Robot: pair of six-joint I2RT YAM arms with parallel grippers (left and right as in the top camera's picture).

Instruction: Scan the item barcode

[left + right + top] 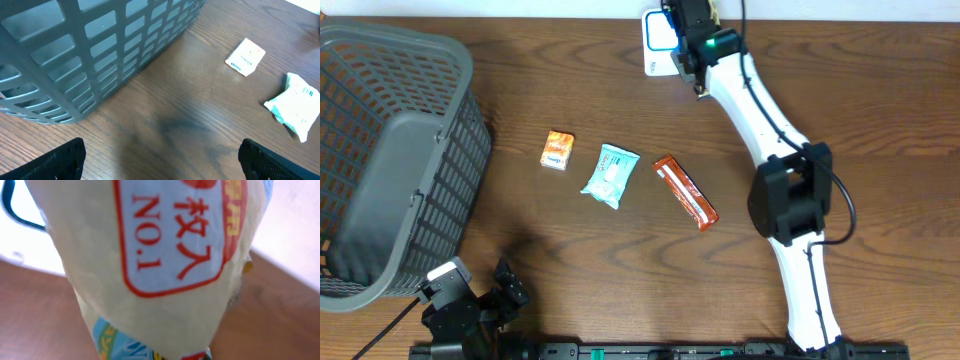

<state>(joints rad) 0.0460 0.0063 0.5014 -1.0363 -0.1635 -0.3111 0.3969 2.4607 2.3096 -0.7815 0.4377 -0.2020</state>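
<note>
At the far edge of the brown surface (570,80), right gripper (685,50) jaws pinch a pale red-labelled plastic packet (150,255); scan likely underway; left gripper (160,162) jaws wide, empty.

Left pincer (167,162) gapes wide — right arm (760,110) reaches far forward, right pincer (676,42) clamped.

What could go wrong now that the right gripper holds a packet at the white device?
The packet in the right gripper shows its printed label to the wrist camera; the barcode may not face the white device, so the scan could fail.
It hangs at the table's far edge; if it slips, it might fall off.
</note>
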